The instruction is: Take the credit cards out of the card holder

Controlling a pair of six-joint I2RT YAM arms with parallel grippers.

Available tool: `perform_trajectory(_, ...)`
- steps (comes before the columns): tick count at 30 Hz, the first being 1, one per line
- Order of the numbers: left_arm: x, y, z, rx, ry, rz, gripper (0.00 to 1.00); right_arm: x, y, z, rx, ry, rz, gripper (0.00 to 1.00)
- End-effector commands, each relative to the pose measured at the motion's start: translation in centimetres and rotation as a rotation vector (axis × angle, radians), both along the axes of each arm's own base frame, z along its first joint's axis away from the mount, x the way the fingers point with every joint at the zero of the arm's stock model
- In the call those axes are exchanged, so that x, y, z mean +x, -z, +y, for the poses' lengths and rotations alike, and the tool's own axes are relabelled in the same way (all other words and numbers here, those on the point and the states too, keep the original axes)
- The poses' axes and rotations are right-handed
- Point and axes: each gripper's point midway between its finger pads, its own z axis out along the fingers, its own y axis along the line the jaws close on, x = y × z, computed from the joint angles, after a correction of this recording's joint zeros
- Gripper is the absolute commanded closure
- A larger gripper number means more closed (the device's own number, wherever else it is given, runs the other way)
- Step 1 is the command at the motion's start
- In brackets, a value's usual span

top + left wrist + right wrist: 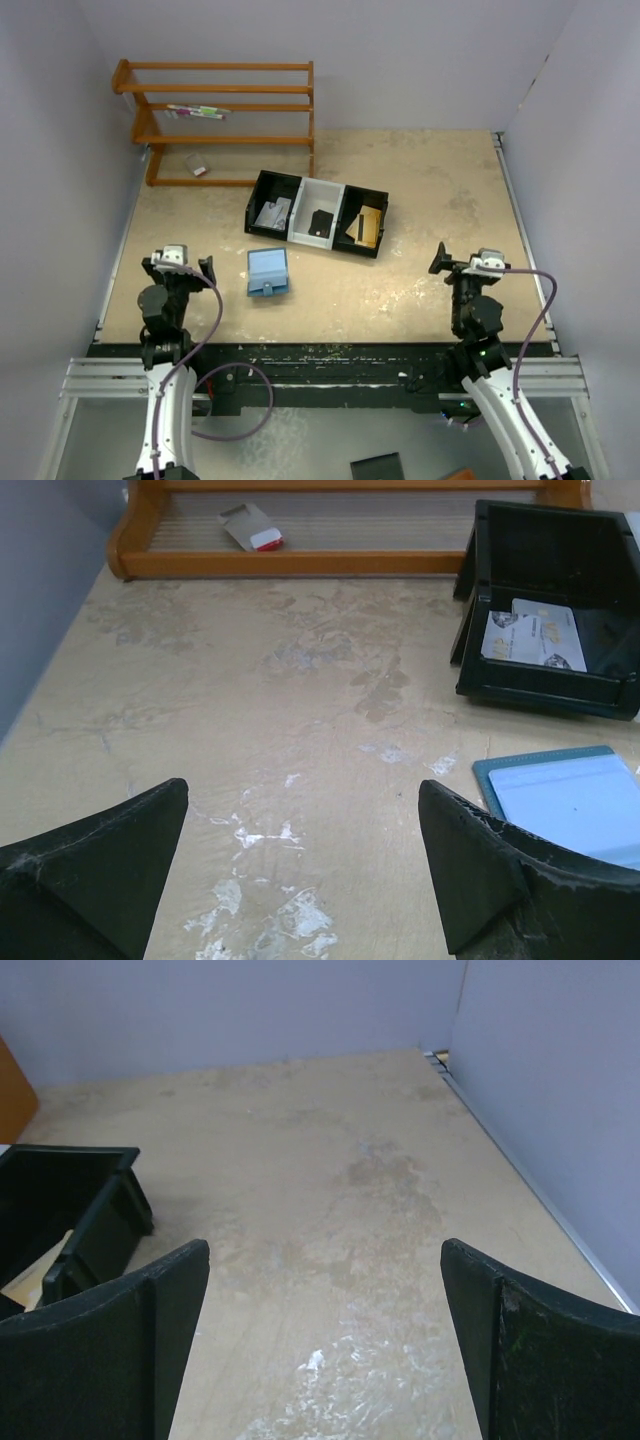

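Top view: the card holder [267,272] lies flat on the counter [420,180], near the left hand [180,270] and short of the tray [279,176], whose right compartment holds a gold-tan card [370,225]. Left wrist view: the left hand is spread and empty, with the holder at the frame's right, judged within its reach. Right wrist view: the right hand [325,1250] is spread, empty and well apart from the holder, apparently idle.

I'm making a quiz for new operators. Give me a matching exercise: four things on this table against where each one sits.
1 card holder
2 tray
3 wooden rack
4 gold-tan card

A far left corner of the table
B right compartment of the tray
C middle of the table
D flat on the table, just on the near side of the tray

Pairs: 1-D, 2-C, 3-A, 4-B
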Motion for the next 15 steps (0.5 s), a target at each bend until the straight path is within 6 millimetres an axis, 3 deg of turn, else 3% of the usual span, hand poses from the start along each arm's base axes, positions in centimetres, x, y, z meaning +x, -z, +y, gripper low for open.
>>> perform_trajectory(1, 0.4, 0.7, -0.2, -0.014, 0.014, 0.030, 0.01, 0.3, 0.7, 2.4, -0.059, -0.148, 0.005, 0.00)
perform_trajectory(5, 0.4, 1.1, -0.3, -0.017, 0.020, 0.053, 0.01, 0.7, 1.5, 1.2, -0.018, -0.061, 0.041, 0.00)
perform_trajectory(9, -0.6, -0.1, -1.1, 0.012, 0.057, -0.040, 0.01, 0.4, 1.4, 1.0, -0.015, -0.053, 0.031, 0.00)
perform_trajectory(15, 0.6, 0.7, -2.3, 0.025, 0.155, 0.038, 0.01, 0.6, 1.4, 1.0, -0.013, -0.050, 0.035, 0.00)
